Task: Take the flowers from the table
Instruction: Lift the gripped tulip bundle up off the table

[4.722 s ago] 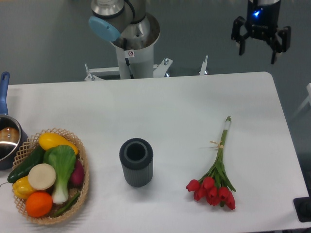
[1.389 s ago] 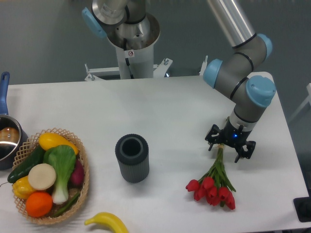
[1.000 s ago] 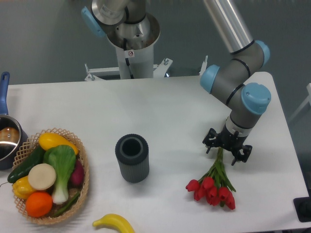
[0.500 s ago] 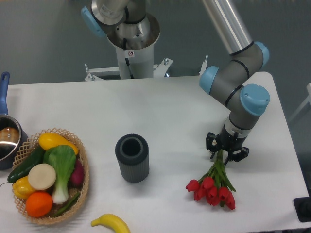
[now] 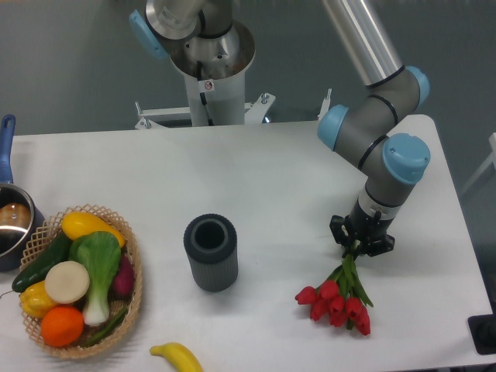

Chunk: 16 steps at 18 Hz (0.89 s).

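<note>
The flowers (image 5: pixel 335 301) are a bunch of red tulips lying on the white table (image 5: pixel 263 178) at the right front, blooms toward the front edge and green stems running up and back. My gripper (image 5: pixel 359 242) points straight down over the upper stems, and its black fingers are closed around them. The wrist hides the top of the stems and any band there. The blooms rest on or just above the tabletop.
A dark grey ribbed cylinder vase (image 5: pixel 210 253) stands at the table's middle. A wicker basket of vegetables (image 5: pixel 77 277) sits front left, with a pot (image 5: pixel 12 221) behind it. A yellow banana (image 5: pixel 177 356) lies at the front edge.
The gripper came down from the back right onto the stems, and its fingers went from spread to closed around them. The blooms shifted slightly left. A banana appeared at the front edge.
</note>
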Each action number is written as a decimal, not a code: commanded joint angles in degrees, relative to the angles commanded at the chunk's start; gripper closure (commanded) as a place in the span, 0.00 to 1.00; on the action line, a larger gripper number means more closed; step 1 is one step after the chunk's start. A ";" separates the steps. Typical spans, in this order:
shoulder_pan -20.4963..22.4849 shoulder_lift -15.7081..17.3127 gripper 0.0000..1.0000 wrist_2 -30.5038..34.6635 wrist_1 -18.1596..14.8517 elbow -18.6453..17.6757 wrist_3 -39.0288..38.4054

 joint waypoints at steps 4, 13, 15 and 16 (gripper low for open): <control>0.53 2.90 0.85 -0.26 0.00 2.36 0.00; 3.07 8.97 0.85 -16.67 0.00 7.29 -1.40; 4.65 10.02 0.85 -20.90 0.00 7.47 -1.93; 5.01 10.20 0.85 -22.31 0.00 7.64 -2.02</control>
